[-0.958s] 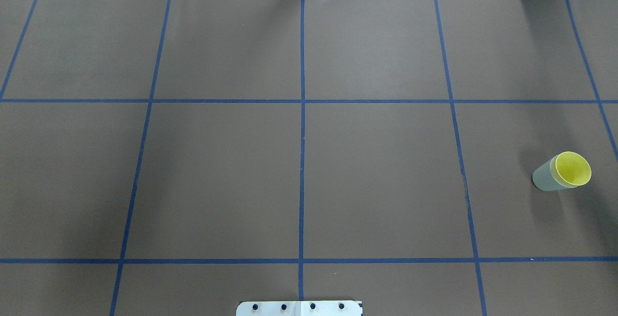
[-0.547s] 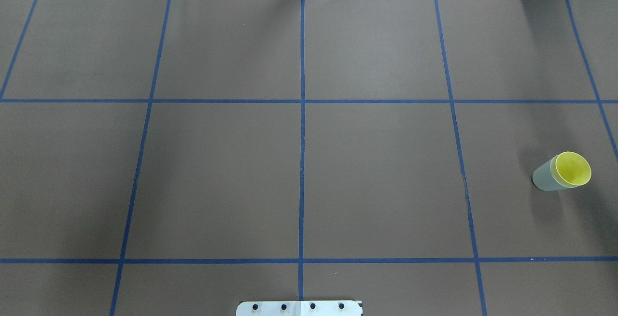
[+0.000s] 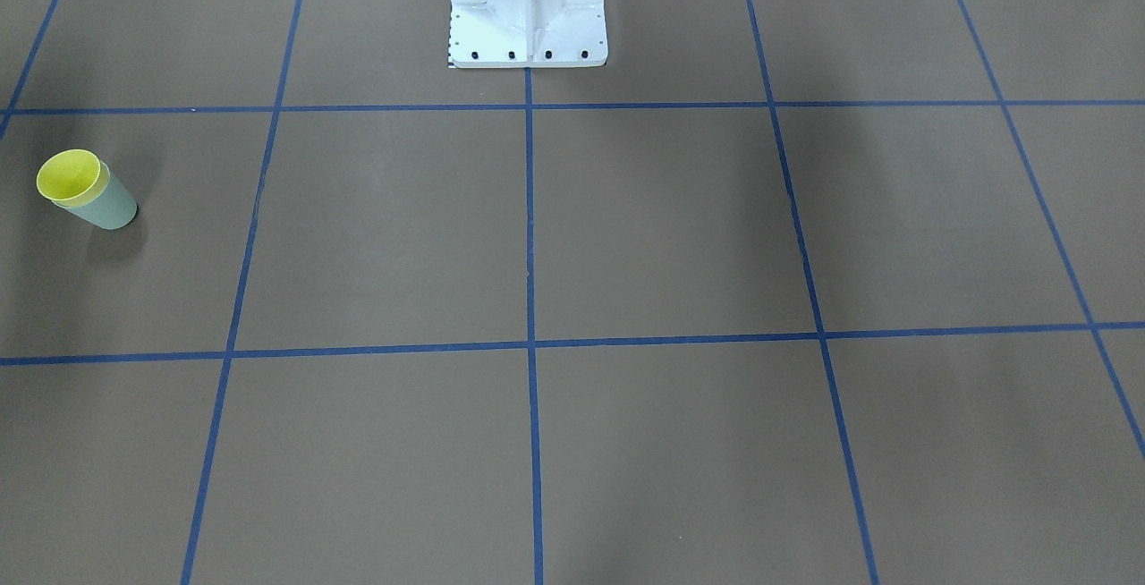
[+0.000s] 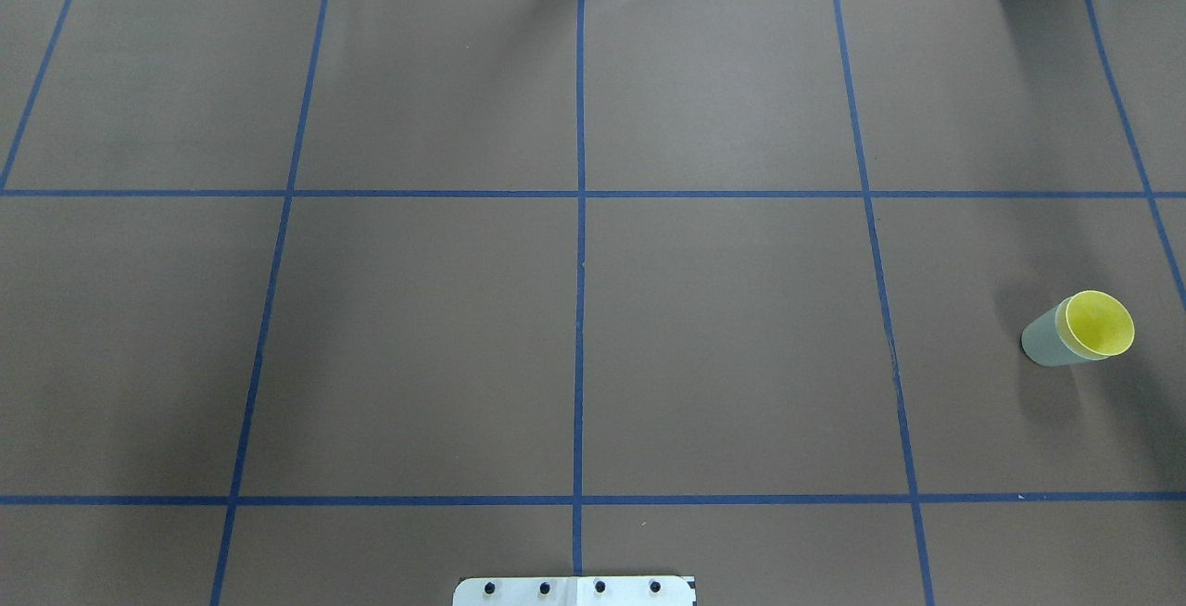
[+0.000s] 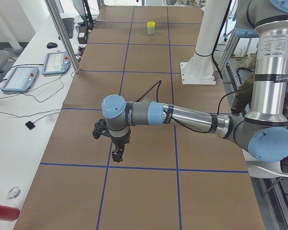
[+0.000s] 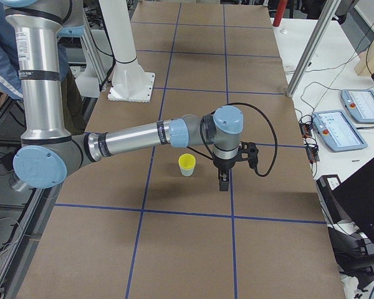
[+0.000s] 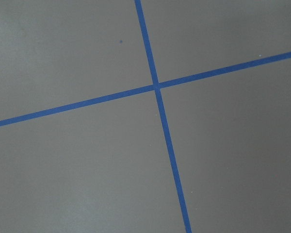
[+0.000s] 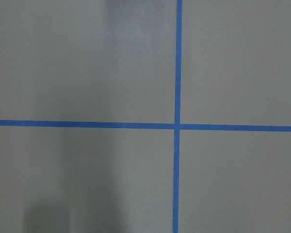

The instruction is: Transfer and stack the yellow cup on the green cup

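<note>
Since the yellow cup (image 4: 1100, 322) already sits upright inside the green cup (image 4: 1045, 345) at the robot's right end of the counter (image 4: 723, 328), just beside the right arm's (image 6: 131, 134) jaws and far from the left arm's (image 5: 192, 116), I cannot tell how open either arm's jaws are.

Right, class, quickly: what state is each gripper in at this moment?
Left gripper: cannot be told.
Right gripper: cannot be told; the yellow cup stands apart from it.
</note>
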You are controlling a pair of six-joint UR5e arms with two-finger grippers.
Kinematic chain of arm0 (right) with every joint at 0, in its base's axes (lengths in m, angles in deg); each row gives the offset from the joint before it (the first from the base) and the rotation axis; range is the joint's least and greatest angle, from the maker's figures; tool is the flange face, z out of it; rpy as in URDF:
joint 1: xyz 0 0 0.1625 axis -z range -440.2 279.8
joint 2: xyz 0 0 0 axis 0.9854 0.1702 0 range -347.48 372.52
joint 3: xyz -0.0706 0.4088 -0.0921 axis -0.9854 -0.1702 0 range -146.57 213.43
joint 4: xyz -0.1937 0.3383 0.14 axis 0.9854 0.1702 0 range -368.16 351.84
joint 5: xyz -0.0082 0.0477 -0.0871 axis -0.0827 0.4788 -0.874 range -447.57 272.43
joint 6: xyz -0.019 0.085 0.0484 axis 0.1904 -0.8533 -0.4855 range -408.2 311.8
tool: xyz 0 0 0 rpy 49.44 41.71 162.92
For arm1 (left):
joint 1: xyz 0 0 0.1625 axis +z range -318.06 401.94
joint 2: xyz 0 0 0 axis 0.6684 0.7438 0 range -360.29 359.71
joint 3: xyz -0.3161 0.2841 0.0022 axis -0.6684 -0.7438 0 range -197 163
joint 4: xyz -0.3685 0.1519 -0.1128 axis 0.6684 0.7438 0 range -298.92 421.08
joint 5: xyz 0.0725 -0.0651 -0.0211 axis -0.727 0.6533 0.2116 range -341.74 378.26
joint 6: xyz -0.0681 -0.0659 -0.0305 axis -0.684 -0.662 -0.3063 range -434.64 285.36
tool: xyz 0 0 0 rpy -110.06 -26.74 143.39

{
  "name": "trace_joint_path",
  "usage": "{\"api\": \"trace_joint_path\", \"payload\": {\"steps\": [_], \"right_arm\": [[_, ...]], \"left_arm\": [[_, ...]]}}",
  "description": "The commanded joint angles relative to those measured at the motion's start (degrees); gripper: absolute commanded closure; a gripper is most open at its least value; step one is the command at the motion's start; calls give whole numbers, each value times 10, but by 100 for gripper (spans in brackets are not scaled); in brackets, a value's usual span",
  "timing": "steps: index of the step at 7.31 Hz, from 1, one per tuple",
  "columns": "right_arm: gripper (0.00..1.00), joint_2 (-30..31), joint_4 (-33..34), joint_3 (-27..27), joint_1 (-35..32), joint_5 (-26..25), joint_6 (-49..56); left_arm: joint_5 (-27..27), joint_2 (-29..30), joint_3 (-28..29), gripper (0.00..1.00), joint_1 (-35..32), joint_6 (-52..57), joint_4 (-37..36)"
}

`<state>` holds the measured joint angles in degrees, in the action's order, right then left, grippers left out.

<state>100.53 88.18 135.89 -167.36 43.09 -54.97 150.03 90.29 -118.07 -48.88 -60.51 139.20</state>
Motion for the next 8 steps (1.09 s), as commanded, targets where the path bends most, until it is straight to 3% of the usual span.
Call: {"api": "trace_joint_path", "payload": {"steps": [1, 8], "right_arm": [[0, -4, 2, -1, 5, 0, 0], [0, -7, 4, -2, 11, 7, -4]], "left_arm": [[2, -4, -4, 0, -1, 0, 1], [19, -8, -7, 0, -1, -2, 0]]}}
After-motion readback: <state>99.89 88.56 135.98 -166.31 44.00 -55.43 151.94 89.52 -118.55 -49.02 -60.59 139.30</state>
